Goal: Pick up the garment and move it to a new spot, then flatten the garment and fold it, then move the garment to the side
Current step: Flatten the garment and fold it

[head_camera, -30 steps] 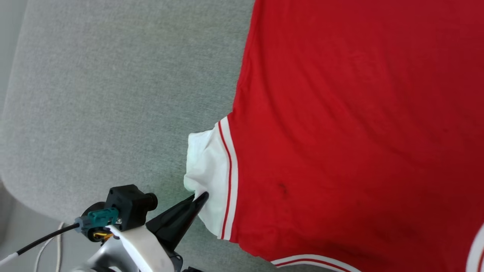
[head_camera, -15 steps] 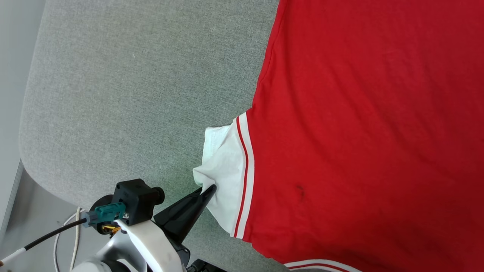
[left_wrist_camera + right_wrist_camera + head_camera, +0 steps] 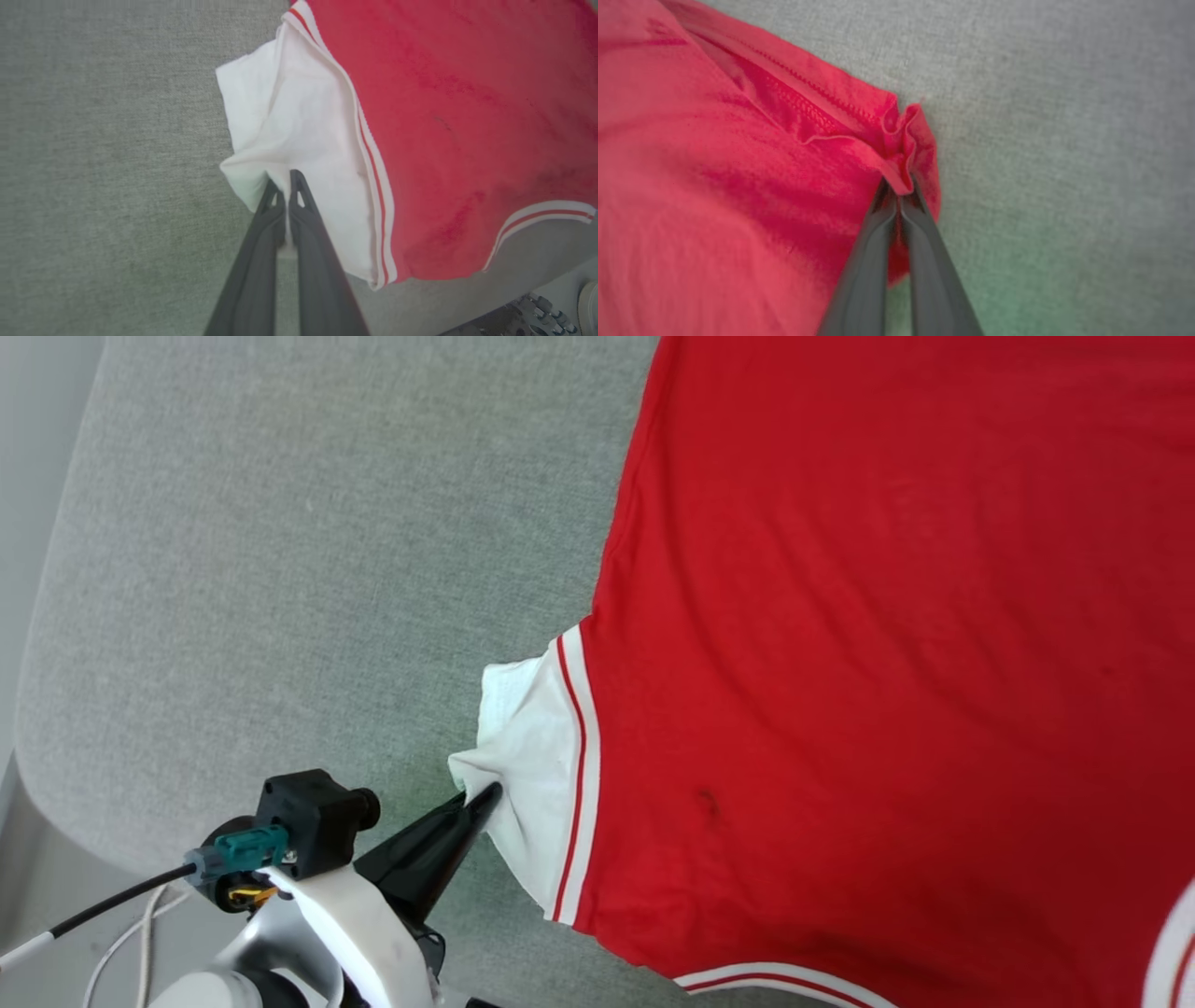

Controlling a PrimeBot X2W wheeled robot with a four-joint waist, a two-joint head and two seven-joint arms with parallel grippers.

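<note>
Left gripper (image 3: 487, 793) shifts slightly but stays clamped on the white sleeve (image 3: 523, 737). Meanwhile right gripper (image 3: 900, 189) pinches a red hem corner (image 3: 908, 135). Spread garment (image 3: 887, 663) lies on grey pad (image 3: 280, 569). Flattening looks underway; folding and moving aside remain.

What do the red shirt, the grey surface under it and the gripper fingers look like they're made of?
Garment: thin, matte knit fabric, likely synthetic jersey; it puckers where pinched, with stitched hems. Grey surface: woven, felt-like upholstery; flecked weave shows. Left gripper fingers: dark, smooth, matte plastic or rubber; unclear which.
</note>
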